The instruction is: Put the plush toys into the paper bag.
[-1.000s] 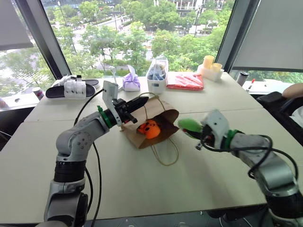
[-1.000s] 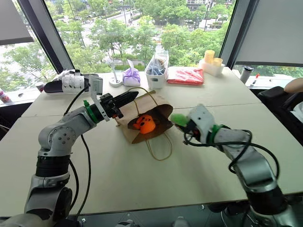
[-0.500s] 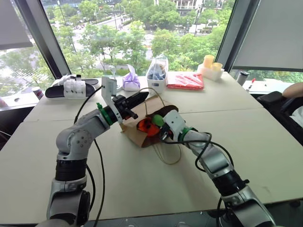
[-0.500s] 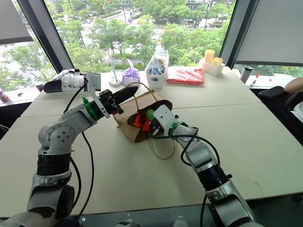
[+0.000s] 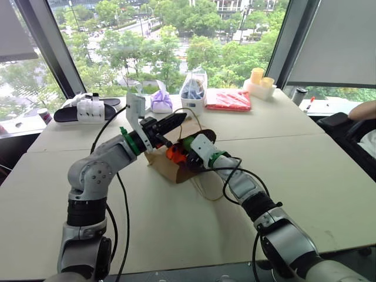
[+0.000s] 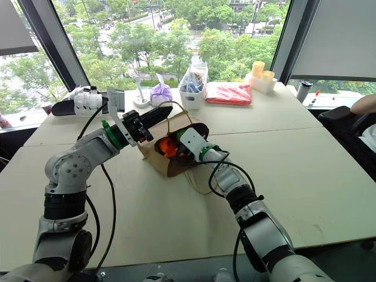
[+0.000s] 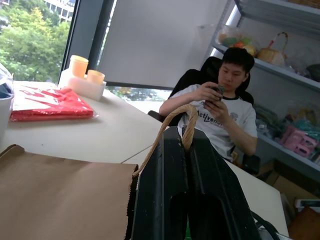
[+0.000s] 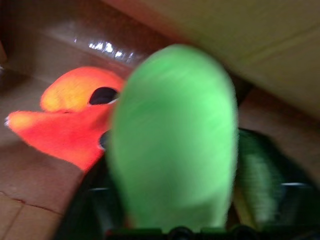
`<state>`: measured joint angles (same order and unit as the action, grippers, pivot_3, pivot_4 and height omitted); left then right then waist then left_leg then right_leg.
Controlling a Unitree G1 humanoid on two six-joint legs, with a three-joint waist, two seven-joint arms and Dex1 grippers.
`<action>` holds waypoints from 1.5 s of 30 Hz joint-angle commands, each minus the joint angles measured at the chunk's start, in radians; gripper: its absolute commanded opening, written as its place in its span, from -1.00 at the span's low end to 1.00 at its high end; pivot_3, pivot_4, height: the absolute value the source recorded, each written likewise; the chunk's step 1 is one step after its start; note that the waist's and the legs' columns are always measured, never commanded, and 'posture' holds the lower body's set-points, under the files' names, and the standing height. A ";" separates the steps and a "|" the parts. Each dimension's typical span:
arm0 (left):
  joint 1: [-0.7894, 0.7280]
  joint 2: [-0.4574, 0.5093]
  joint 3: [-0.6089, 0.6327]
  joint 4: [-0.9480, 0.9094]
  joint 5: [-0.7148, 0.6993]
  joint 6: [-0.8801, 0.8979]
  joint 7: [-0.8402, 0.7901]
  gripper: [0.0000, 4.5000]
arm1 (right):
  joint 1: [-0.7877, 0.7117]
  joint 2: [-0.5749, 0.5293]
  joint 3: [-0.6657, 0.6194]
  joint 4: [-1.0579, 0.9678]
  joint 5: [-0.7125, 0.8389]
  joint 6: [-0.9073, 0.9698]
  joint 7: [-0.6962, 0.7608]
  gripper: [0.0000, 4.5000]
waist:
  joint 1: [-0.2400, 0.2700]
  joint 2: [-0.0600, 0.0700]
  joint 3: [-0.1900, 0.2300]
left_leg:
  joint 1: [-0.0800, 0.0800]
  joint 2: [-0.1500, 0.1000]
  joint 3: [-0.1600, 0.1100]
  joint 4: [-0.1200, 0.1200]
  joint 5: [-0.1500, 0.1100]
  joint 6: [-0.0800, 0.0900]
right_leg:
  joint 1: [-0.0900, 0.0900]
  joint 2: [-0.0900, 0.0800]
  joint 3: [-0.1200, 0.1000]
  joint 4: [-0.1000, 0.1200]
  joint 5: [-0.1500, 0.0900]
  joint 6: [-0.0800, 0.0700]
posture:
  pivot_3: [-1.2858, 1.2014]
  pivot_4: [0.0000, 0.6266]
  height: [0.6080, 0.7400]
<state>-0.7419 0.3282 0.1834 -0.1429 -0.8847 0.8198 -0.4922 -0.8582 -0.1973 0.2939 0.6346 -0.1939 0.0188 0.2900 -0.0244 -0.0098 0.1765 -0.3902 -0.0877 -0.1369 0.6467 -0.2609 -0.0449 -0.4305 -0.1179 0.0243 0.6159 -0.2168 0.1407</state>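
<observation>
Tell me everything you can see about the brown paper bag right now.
The paper bag is plain brown kraft, lying on its side on the pale table, mouth toward the robot. The left gripper is shut on one tan loop handle, lifting the upper wall; the other handle lies flat on the table. Inside are the orange plush toy and the green plush toy, with the right gripper reaching in.

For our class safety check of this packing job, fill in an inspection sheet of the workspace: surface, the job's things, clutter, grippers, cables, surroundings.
Surface: pale table, bare in front.
Job's things: paper bag lying on its side, mouth open; orange plush toy inside; green plush toy at the mouth, to the right of the orange one.
Clutter: purple pouch, white tub, red packet, yellow cups, sandal along the far edge.
Grippers: left gripper shut on the bag handle; right gripper at the bag mouth.
Cables: black cables on both arms.
Surroundings: windows, trees; seated person.
</observation>
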 commanded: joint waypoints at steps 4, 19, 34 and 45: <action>-0.006 0.005 0.016 -0.033 -0.016 -0.010 -0.001 -1.00 | 0.058 -0.037 -0.084 -0.315 0.090 0.155 0.129 0.98 | 0.003 0.000 0.000 | 0.000 0.000 0.000 0.000 0.000 0.000 | 0.000 0.000 0.000 0.000 0.000 0.000 | 0.03 -0.52 1.00; -0.016 0.002 0.011 0.001 -0.003 -0.026 -0.023 -1.00 | 0.416 -0.319 -0.276 -0.960 0.401 0.741 0.328 0.98 | 0.011 0.000 0.000 | 0.000 0.000 0.000 0.001 -0.003 0.005 | 0.001 0.000 0.000 0.000 0.000 0.000 | 0.03 -0.52 1.00; -0.009 0.000 0.007 -0.011 0.010 -0.028 -0.026 -1.00 | 0.453 -0.287 -0.140 -0.682 0.277 0.570 0.273 0.16 | 0.012 0.000 0.000 | 0.000 0.000 0.000 0.002 -0.002 0.003 | 0.001 0.000 0.000 0.000 0.000 0.000 | 0.03 -0.52 1.00; -0.002 -0.002 0.011 -0.021 0.016 -0.034 -0.011 -1.00 | 0.388 -0.236 -0.278 -0.748 0.434 0.720 0.278 -0.98 | 0.012 0.000 0.000 | 0.000 0.000 0.000 0.002 -0.001 0.002 | 0.002 0.000 0.000 0.000 0.000 0.000 | 0.03 -0.52 1.00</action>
<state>-0.7390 0.3214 0.1795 -0.1270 -0.8702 0.8128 -0.5062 -0.4288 -0.4364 0.0882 -0.0456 0.1815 0.6981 0.5709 -0.0129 -0.0096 0.1764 -0.3900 -0.0878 -0.1371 0.6487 -0.2622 -0.0426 -0.4286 -0.1179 0.0243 0.6160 -0.2168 0.1407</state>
